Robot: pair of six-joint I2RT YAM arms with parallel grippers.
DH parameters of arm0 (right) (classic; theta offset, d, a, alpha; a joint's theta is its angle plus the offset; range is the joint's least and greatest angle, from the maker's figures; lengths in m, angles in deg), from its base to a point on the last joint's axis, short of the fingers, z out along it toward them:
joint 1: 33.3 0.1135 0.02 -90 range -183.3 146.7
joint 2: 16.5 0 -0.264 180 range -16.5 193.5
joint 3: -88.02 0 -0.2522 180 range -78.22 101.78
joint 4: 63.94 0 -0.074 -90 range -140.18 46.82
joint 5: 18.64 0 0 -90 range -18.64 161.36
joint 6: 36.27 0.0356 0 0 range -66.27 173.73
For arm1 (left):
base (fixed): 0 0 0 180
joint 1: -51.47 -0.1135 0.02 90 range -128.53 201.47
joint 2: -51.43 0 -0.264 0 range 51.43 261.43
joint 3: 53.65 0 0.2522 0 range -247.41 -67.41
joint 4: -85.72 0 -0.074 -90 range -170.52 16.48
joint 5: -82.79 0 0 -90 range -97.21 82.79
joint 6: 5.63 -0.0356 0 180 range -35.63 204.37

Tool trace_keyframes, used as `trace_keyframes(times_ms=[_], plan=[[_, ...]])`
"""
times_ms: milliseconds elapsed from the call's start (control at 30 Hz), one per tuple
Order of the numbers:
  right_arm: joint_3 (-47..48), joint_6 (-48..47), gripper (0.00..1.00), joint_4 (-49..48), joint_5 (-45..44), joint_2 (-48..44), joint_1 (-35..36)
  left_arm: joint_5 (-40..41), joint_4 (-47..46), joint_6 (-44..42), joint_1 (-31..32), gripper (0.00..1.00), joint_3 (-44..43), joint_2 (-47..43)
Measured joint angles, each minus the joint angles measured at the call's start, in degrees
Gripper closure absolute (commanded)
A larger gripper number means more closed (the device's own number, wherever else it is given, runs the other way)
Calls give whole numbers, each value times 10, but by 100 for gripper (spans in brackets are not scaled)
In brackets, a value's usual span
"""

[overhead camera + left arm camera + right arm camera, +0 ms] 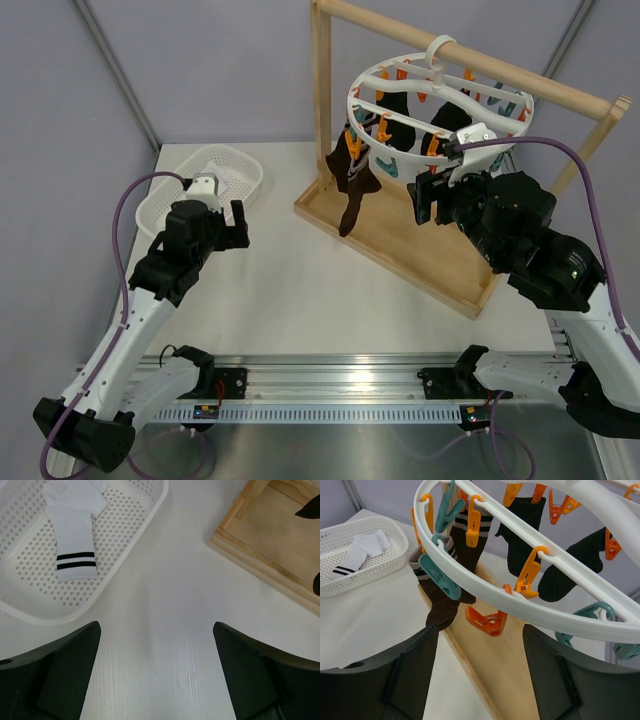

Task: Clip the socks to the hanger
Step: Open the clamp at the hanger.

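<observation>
White hanger (354, 105): upper right, on wooden rail (520, 80), dark socks (355, 180) clipped below.
Striped sock (75, 525): upper left, in basket (30, 570).
Left gripper (156, 645): spread wide, empty, near basket.
Right gripper (480, 640): parted, empty, beneath hanger.

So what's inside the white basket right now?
One white sock with two black stripes lies in the basket, bunched at its upper end. Anything under the sock is covered, and from overhead the left arm hides the basket's near end.
</observation>
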Motion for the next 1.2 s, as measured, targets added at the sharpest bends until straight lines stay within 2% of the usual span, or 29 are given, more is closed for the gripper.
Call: trace_keyframes(times_ms=[167,467,767,1200], plan=[[-10,-13,26,-22,39,-1,-26,-7,0,0,0,1,0,0],[-29,-13,26,-30,133,-1,-114,-9,0,0,0,1,0,0],[-42,-11,30,-51,200,-7,-124,-13,0,0,0,1,0,0],[-124,22,36,-163,200,-51,-125,-33,-1,0,0,1,0,-1]])
